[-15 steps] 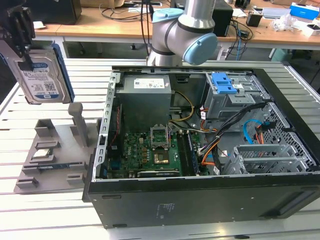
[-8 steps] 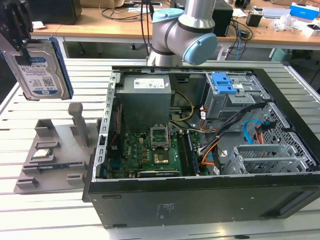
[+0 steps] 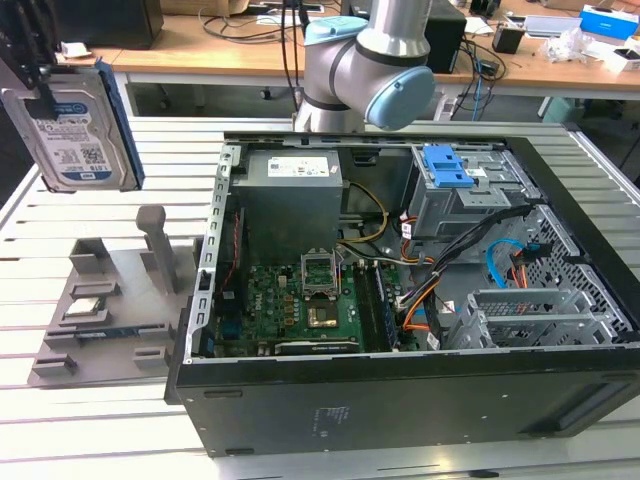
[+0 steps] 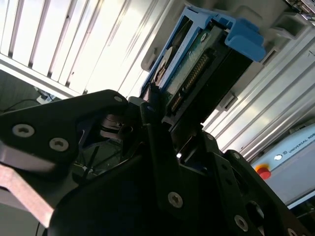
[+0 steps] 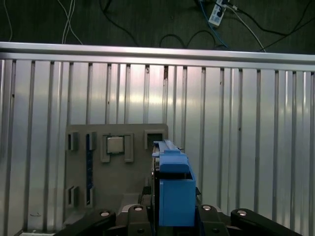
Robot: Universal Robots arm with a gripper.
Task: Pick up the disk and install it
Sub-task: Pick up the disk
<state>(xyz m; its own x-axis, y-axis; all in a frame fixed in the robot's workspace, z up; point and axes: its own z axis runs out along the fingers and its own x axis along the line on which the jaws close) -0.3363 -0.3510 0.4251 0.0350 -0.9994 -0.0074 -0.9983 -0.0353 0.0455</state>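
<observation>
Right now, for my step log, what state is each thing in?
disk: held above the table, upright, clamped.
gripper: shut on the disk.
computer case: lying on its side, open.
parts holder: flat on the table.
processor chip: seated in the parts holder.

The exterior view looks down from high on the near side at the open computer case (image 3: 400,400) on the slatted table (image 3: 90,440), with the arm (image 3: 360,60) and desks (image 3: 200,45) at the far side. The first wrist view faces steeply down past the disk (image 5: 174,191) onto the same slats and the grey fixture tray (image 5: 115,187). That tray lies at the exterior view's left (image 3: 115,300). The second wrist view sits very close behind the gripper (image 4: 165,110), looking along the disk's connector edge toward the slats.
</observation>
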